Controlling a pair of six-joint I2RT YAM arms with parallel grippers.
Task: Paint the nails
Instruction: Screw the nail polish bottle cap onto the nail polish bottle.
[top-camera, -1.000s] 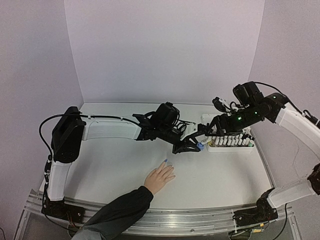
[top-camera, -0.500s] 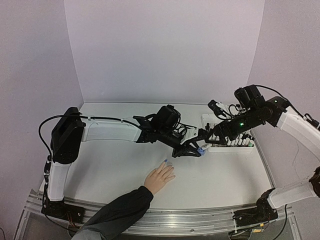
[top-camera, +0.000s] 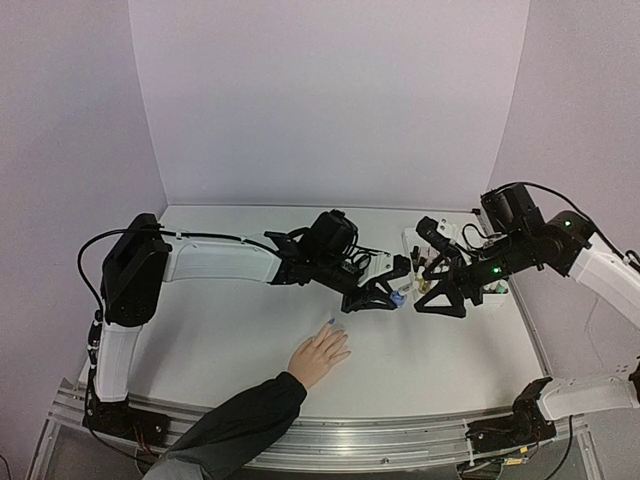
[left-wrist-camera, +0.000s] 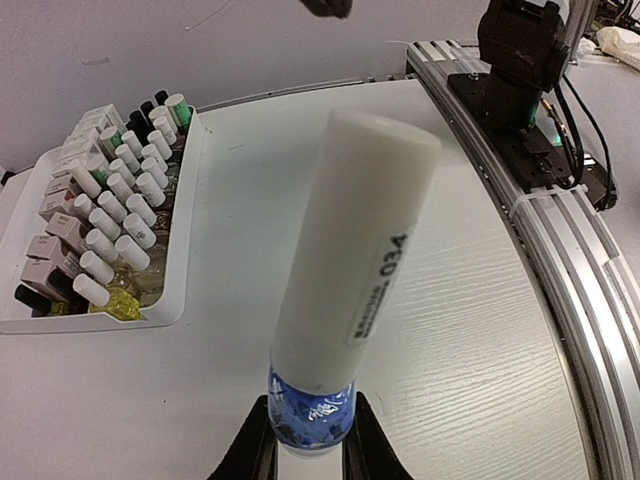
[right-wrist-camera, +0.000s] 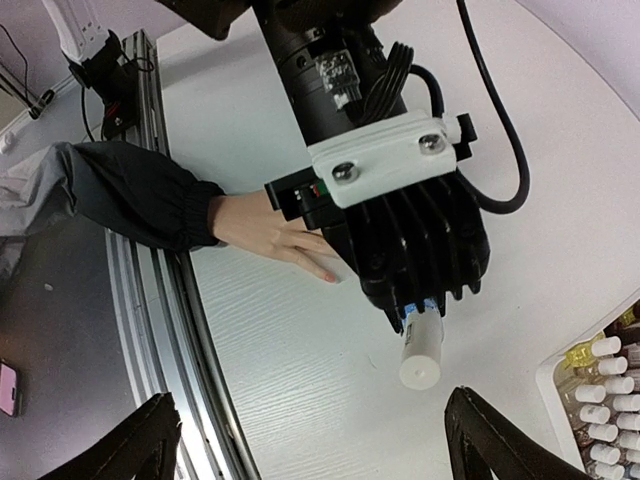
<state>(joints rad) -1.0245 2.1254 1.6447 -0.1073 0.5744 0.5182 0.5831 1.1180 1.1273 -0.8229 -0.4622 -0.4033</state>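
Observation:
A light-skinned hand with a dark sleeve lies flat on the table near the front; one fingernail is painted blue. In the right wrist view the hand shows a bare pinkish nail. My left gripper is shut on a blue polish bottle with a long white cap, held above the table, right of the hand. My right gripper is open wide and empty, facing the cap's end from a short way off. Its fingertips show at the lower corners of its view.
A white tray with several small polish bottles stands at the right back of the table; my right arm partly hides it from above. The metal rail runs along the front edge.
My right gripper has moved level toward the front from over the tray to just right of the held bottle. My left gripper has stayed nearly in place with the bottle. The hand has not moved.

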